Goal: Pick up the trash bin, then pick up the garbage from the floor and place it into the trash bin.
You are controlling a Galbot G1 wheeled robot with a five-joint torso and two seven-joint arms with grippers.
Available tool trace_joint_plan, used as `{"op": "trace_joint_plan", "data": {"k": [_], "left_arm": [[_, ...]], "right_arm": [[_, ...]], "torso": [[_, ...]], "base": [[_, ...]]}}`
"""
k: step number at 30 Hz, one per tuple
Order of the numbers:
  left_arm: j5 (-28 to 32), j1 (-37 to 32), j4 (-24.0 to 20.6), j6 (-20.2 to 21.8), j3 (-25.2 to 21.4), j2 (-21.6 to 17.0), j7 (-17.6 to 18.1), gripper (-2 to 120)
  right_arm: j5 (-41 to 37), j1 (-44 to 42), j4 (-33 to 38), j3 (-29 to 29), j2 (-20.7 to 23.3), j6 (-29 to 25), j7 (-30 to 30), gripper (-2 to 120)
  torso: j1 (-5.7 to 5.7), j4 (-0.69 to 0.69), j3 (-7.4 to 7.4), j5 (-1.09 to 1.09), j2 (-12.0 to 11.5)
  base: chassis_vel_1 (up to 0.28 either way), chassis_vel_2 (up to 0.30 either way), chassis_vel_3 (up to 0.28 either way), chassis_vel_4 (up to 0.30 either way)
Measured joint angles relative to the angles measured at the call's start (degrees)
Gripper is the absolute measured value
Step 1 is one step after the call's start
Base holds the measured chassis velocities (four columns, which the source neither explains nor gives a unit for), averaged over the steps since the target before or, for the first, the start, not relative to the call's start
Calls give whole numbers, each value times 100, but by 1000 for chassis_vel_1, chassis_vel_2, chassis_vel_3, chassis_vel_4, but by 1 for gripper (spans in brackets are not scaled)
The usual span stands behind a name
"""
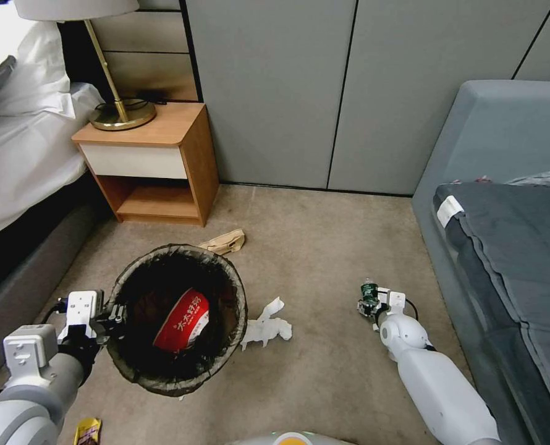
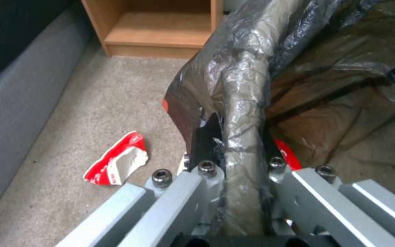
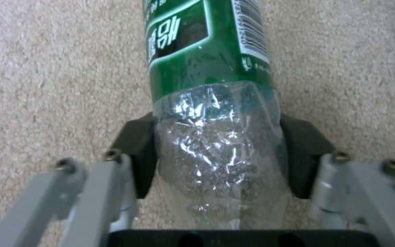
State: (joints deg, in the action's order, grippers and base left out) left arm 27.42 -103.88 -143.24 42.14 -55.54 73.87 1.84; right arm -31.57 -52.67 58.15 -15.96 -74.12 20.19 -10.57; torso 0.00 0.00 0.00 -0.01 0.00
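Where the green label of the bottle (image 3: pixel 206 44) turns toward the right wrist camera, white Korean characters and a barcode show on it, too partial to read whole. The trash bin (image 1: pixel 177 318), lined with a dark bag folded over its rim, holds a red wrapper (image 1: pixel 182 321) printed with white Chinese characters. The left gripper (image 2: pixel 234 144) is clamped on the bin's rim, its black pads pressing the bag-covered edge from both sides, one finger inside and one outside. The right gripper (image 3: pixel 216 151) is closed around the clear lower part of the bottle, its dark pads (image 3: pixel 138 151) touching the crinkled plastic on each side, and the labelled part reaches out beyond the fingertips over the carpet (image 3: pixel 46 68). A torn red-and-white wrapper (image 2: pixel 117 159) lies on the floor just beside the left fingers, outside the bin. A white tissue wad (image 1: pixel 266 327) lies between the bin and the right gripper, and a tan paper bag (image 1: pixel 225 241) lies beyond the bin.
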Motion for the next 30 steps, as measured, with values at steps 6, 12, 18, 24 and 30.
{"op": "trace_joint_plan", "data": {"k": [6, 12, 18, 24, 30], "left_arm": [[11, 13, 0, 0, -5, -18, 0, 1], [22, 22, 0, 0, -5, -27, 1, 1], [25, 18, 0, 0, 7, -37, 0, 1], [24, 7, 0, 0, 33, -58, 0, 1], [-4, -10, 0, 0, 132, -62, 4, 1]], "right_arm": [[23, -34, 14, -22, -4, -59, 20, 37], [284, -233, 836, -189, 129, -210, -5, 23], [288, -552, 2519, -339, 644, -80, -55, 23], [-65, -721, 4277, -309, 1371, 243, -138, 23], [-699, -564, 5710, 157, 1770, 571, -363, 23]], "torso": [[0, 0, 0, 0, 0], [0, 0, 0, 1, 0], [0, 1, 0, 0, 0], [0, -3, 0, -2, 1], [0, 1, 0, 4, 1]], "base": [[0, 0, 0, 0], [0, 0, 0, 0], [0, 0, 0, 0], [0, 0, 0, 0], [0, 0, 0, 0]]}}
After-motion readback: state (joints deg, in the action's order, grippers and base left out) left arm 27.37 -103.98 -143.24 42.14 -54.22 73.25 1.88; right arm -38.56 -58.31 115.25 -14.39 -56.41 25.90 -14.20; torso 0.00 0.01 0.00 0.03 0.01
